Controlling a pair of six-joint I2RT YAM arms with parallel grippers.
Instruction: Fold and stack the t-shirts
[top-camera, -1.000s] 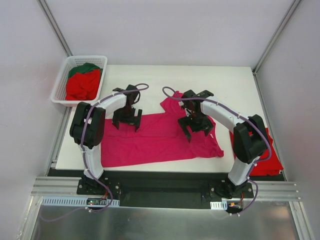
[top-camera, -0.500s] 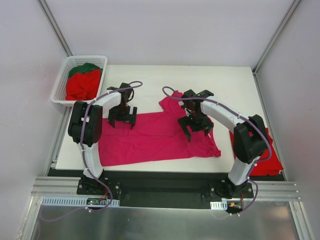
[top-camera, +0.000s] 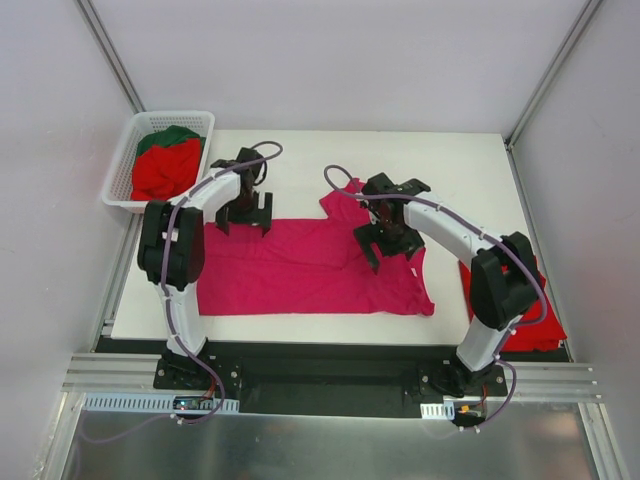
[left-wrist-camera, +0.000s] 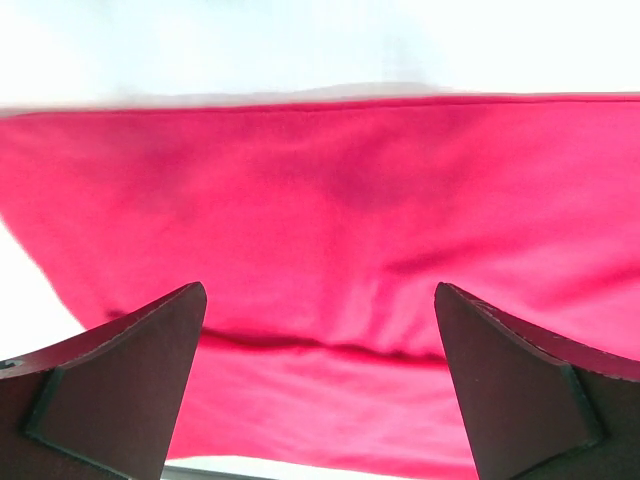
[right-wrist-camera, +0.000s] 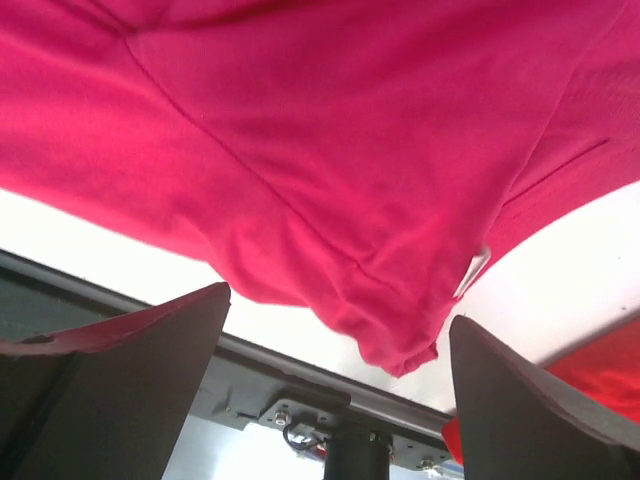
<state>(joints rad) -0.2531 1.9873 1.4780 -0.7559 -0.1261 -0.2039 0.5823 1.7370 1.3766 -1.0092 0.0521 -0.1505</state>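
Top external — lying mid-frame: magenta t-shirt (top-camera: 300, 272), seemingly folded once, needing more. Hovering over it with fingers spread, gripping nothing: left gripper (top-camera: 244, 226), right gripper (top-camera: 390, 258). Waiting in basket (top-camera: 118, 196), upper left: red shirts (top-camera: 165, 172) — resting lower right: lone red shirt (top-camera: 547, 327).

The magenta t-shirt (top-camera: 300, 270) lies flat across the middle of the table (top-camera: 450, 175), low enough to pass over; behind it a broad strip of bare white surface runs to the back wall (top-camera: 330, 60) — the widest open lane. The left gripper (top-camera: 245, 222) stands with jaws wide at the shirt's far left edge, the right gripper (top-camera: 390, 250), jaws also wide, over its right part, with open cloth between the two. The white basket (top-camera: 118, 200), raised walls around heaped shirts (top-camera: 165, 170), blocks the far left corner. A folded red t-shirt (top-camera: 550, 325) fills the near right edge — the right arm's elbow (top-camera: 500, 285) hangs over it.
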